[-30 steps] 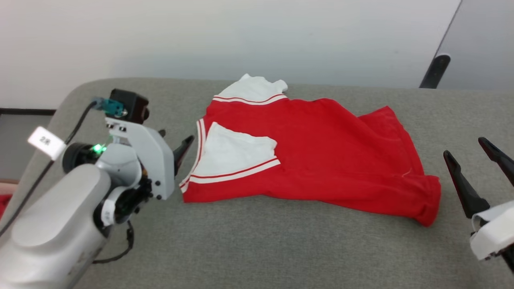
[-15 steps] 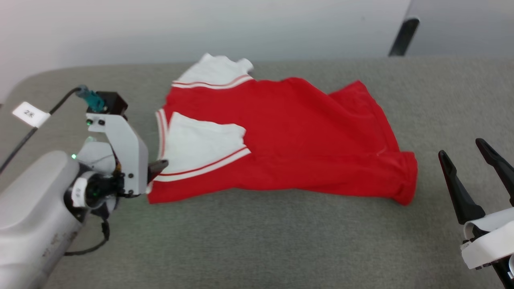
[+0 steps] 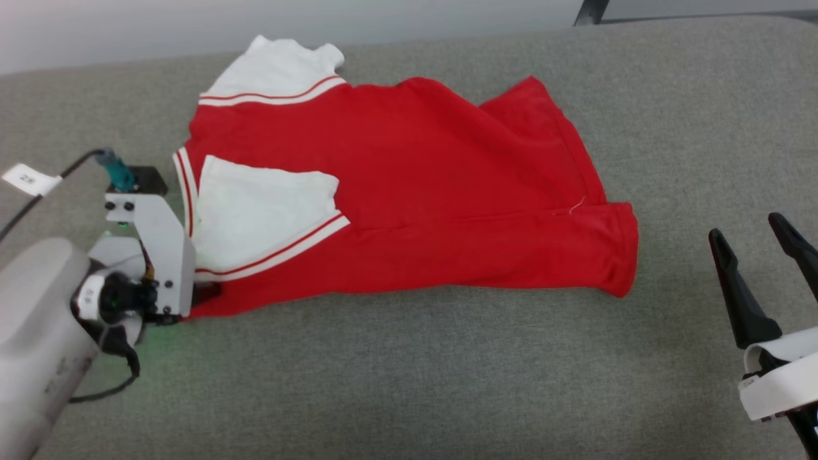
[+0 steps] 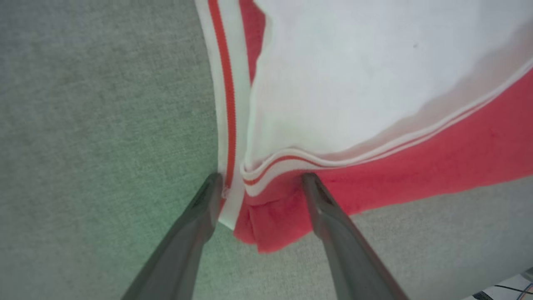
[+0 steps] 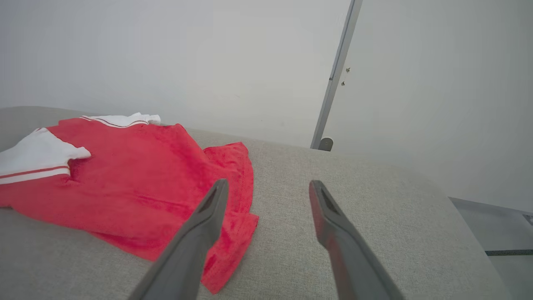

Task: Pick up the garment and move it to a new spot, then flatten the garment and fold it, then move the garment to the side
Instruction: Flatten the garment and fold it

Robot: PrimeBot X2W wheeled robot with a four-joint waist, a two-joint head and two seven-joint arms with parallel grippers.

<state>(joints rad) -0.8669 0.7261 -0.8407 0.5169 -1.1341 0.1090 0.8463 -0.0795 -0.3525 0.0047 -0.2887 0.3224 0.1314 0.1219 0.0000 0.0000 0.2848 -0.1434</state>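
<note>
Straddling the near corner of the red shirt [image 3: 415, 191], the left jaws stand spread, one finger at the striped trim's edge, the other over red cloth, gripping nothing. The shirt lies on the grey bench [image 3: 383, 383], one white sleeve folded over the red body. Off to its right, the right jaws hover released and empty.

One garment [image 3: 409, 211], one table [image 3: 409, 383]. Two grippers in play: left gripper [image 3: 204, 292] at eight o'clock, right gripper [image 3: 746, 229] at four o'clock.
</note>
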